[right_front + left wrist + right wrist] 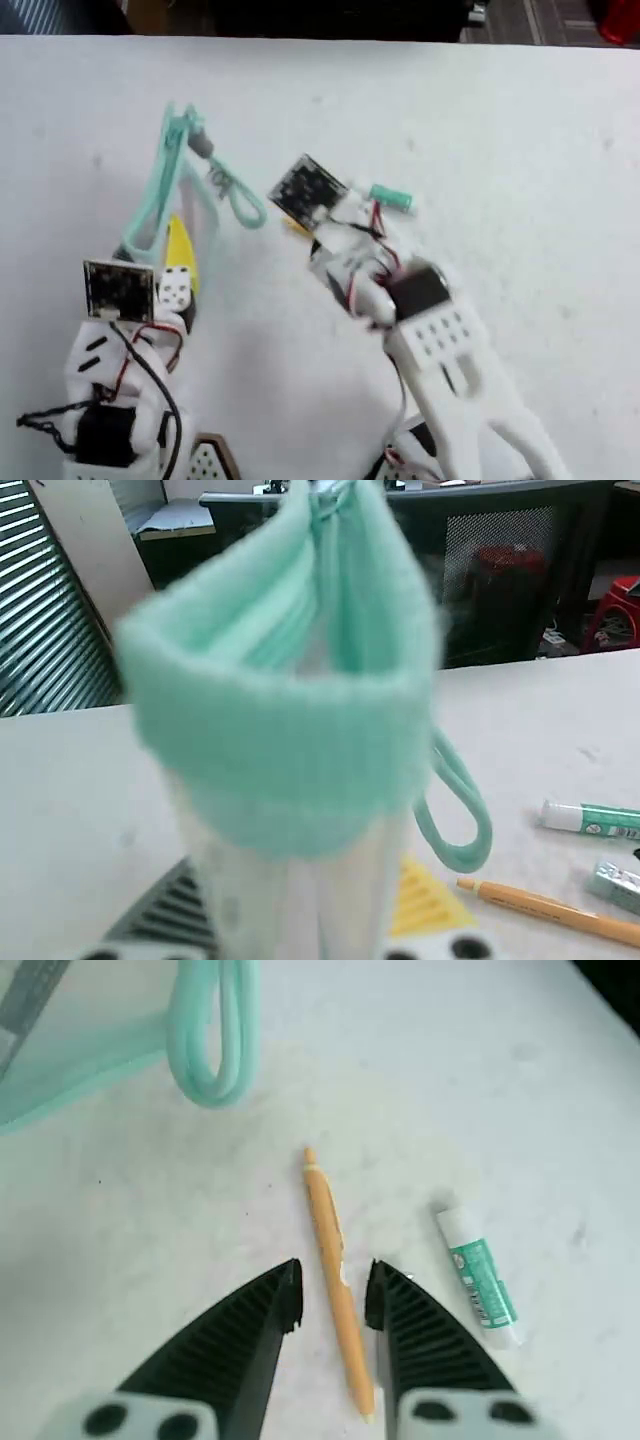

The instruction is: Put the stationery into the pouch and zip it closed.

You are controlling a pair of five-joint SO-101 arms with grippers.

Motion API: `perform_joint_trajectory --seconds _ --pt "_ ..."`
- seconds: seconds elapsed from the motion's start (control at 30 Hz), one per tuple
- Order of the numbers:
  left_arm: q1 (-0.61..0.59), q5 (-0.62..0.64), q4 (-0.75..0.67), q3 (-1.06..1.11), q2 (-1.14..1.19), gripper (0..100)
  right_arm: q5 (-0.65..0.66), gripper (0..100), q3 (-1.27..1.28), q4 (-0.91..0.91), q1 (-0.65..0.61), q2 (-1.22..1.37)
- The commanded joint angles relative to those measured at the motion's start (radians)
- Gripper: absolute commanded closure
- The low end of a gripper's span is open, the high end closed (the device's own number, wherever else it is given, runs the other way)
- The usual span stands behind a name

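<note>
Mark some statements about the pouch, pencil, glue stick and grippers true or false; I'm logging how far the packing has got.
1. The right gripper is open, with the orange pencil between its fingers. True.
2. The glue stick is inside the pouch. False: it lies on the table beside the pencil.
3. The left gripper grips the pouch. True.
4. The pencil is lifted off the table. False: it lies flat on it.

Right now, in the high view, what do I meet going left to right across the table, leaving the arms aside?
pouch → strap loop → orange pencil, just its end showing → glue stick
</note>
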Motion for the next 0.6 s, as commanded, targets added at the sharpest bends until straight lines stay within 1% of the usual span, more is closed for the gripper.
perform_joint_trajectory --seconds 0.0,0.1,0.2,0.3,0.43,0.57 --pt "-0.007 0.012 -0.074 0.046 -0.010 98 0.006 88.2 -0.146 0.024 -0.007 0.199" --pt "-0.028 0.041 -0.104 0.072 -0.010 98 0.005 87.9 -0.276 0.107 -0.012 0.372" --pt "-0.090 0.078 -0.104 0.071 -0.010 98 0.005 87.8 -0.396 0.179 -0.012 0.535" --pt "-0.128 0.152 -0.101 0.071 -0.010 98 0.005 87.8 -0.482 0.199 0.004 0.674" --pt "-0.124 0.152 -0.100 0.074 -0.010 98 0.012 87.3 -0.575 0.196 0.024 0.811" --pt "-0.122 0.152 -0.100 0.075 -0.010 98 0.014 79.3 -0.643 0.193 0.033 0.915"
